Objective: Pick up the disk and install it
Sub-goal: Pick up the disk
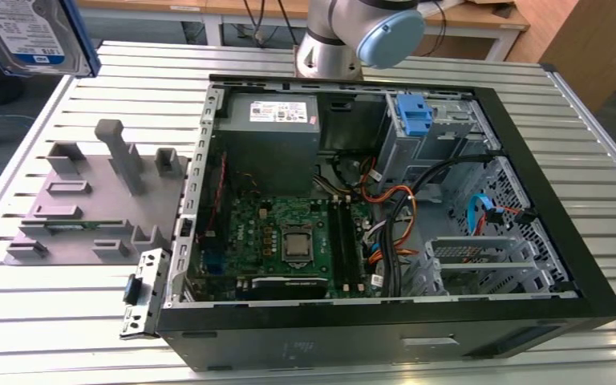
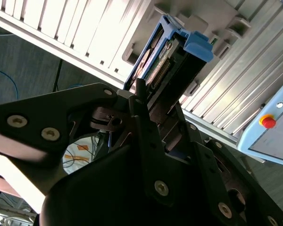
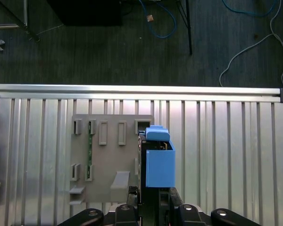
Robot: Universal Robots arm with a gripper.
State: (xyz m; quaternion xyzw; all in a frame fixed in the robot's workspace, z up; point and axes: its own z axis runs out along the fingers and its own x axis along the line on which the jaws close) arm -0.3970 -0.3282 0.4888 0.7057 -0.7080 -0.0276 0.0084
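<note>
The disk [image 1: 28,34], a silver-grey drive with a white and blue label in a blue carrier, hangs high at the exterior view's far left, above the table's edge. In both wrist views my gripper [image 3: 153,197] is shut on the disk [image 3: 159,162], whose blue carrier end sticks out past the fingers. The second wrist view shows the disk [image 2: 166,59] edge-on, its connector side facing the camera, with the gripper [image 2: 155,107] clamped on its flat sides. Below the disk lies the grey holder plate [image 3: 108,160].
An open computer case [image 1: 597,309] lies on the slatted metal table [image 1: 597,144], with a blue latch [image 1: 415,115] at its drive bay. The grey holder plate [image 1: 83,200] stands to its left. The arm's base [image 1: 335,44] rises behind. A pendant [image 2: 271,127] lies nearby.
</note>
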